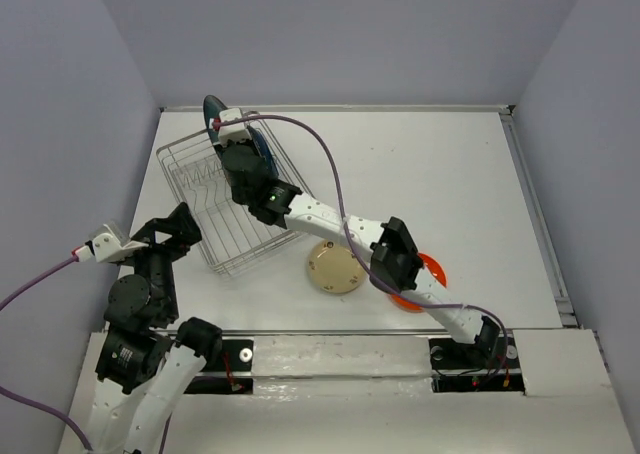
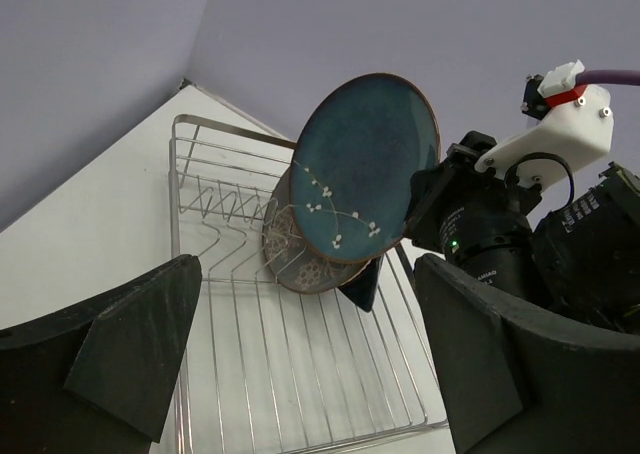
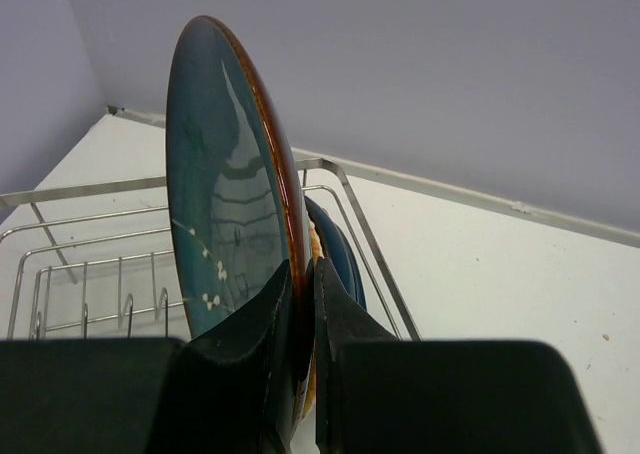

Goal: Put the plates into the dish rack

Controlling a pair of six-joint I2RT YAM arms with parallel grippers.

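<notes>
My right gripper [image 3: 305,314] is shut on the rim of the teal plate [image 3: 230,204] and holds it on edge over the back of the dish rack [image 1: 225,224]. From above, this gripper [image 1: 226,134] grips the teal plate [image 1: 213,112] above the rack's far side. A grey patterned plate [image 2: 300,254] and a navy plate [image 3: 342,249] stand in the rack behind it. A cream plate [image 1: 335,267] and an orange-red plate [image 1: 430,271] lie on the table. I cannot pick out the tan wooden plate. My left gripper [image 1: 175,224] is open and empty at the rack's near left side.
The right arm [image 1: 330,219] stretches across the table over the orange-red plate and past the cream plate. Purple walls close in the white table on three sides. The rack's near half [image 2: 300,374] holds only bare wires.
</notes>
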